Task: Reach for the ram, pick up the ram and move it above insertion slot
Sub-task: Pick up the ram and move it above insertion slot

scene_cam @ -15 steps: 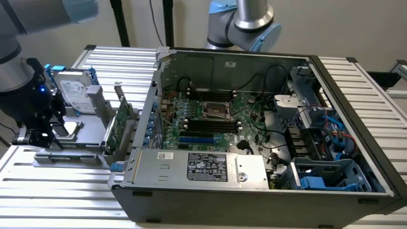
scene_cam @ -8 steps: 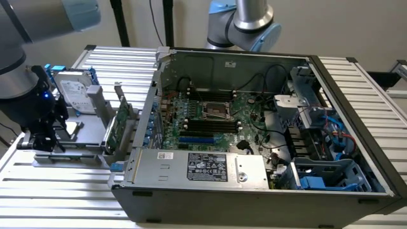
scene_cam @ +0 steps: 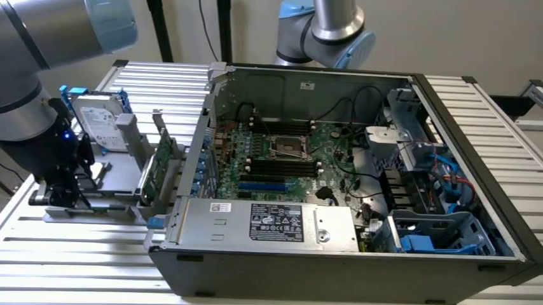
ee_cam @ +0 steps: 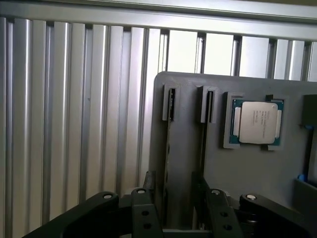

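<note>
Grey holder (ee_cam: 247, 173) on the slatted desk (ee_cam: 74, 124) holds the ram (ee_cam: 168, 144) standing on edge between the jaws of my open pincer (ee_cam: 174, 198), so I judge I should centre on its thin edge and close squarely, not skewed.

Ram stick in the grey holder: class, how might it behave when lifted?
Probably stiff and light: the ram stick is a thin board standing on edge. Once clear of the grey holder, it would likely tip if released.
</note>
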Controlling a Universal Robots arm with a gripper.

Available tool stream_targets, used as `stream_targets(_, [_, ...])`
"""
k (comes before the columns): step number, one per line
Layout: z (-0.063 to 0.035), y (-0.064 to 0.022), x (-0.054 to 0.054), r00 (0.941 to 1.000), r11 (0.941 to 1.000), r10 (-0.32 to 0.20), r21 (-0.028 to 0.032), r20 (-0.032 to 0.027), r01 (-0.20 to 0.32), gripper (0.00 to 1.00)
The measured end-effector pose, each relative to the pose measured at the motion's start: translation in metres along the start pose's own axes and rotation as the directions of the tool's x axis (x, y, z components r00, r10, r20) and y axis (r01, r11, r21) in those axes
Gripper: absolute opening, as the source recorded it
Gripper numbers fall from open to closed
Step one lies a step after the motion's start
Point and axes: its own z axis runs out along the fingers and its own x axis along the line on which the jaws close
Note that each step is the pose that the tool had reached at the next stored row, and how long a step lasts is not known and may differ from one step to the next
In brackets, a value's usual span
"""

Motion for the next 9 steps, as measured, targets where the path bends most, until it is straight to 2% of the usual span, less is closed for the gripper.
stream_targets(9, [0.0164,-0.0002,0.001,1.0000,1.0000,-0.001,0.0000,0.0000,0.001,0.42])
